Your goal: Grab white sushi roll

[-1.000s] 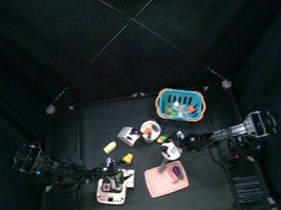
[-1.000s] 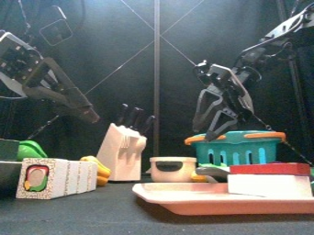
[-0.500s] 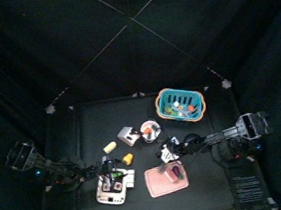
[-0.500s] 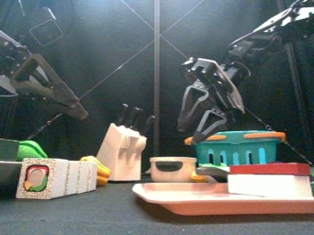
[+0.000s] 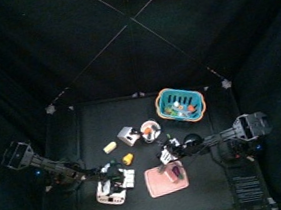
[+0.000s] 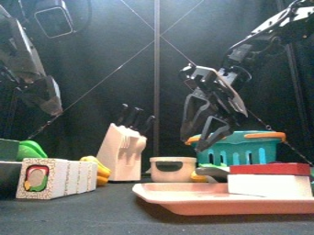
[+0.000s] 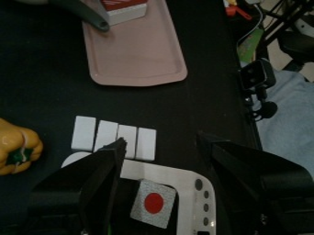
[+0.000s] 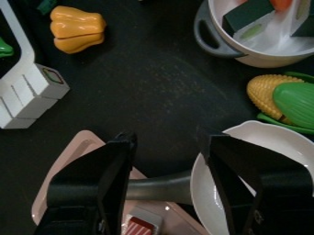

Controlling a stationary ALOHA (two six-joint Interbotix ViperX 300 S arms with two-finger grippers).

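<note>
The white sushi roll (image 6: 172,169) is a row of white pieces with a red and green filling. It stands to the left of the pink tray (image 6: 208,196). In the right wrist view a frying pan (image 8: 267,170) lies under my right gripper (image 8: 174,139), its grey handle between the open jaws. That right gripper (image 6: 207,108) hangs above the pan, and holds nothing. My left gripper (image 7: 162,145) is open and empty by the sushi roll (image 7: 113,138) at the table's left front (image 5: 107,170).
A white bowl with green and orange pieces (image 8: 252,32), a corn cob (image 8: 280,92) and a yellow pepper (image 8: 76,29) lie beyond the right gripper. The white sushi roll with its red and green filling (image 6: 51,177) stands front left. The pink tray (image 5: 165,179) holds a red and white block (image 6: 273,179).
The right gripper has swung a little to the left and come lower above the frying pan. The left arm has drawn back toward the left edge. Both grippers stay open.
</note>
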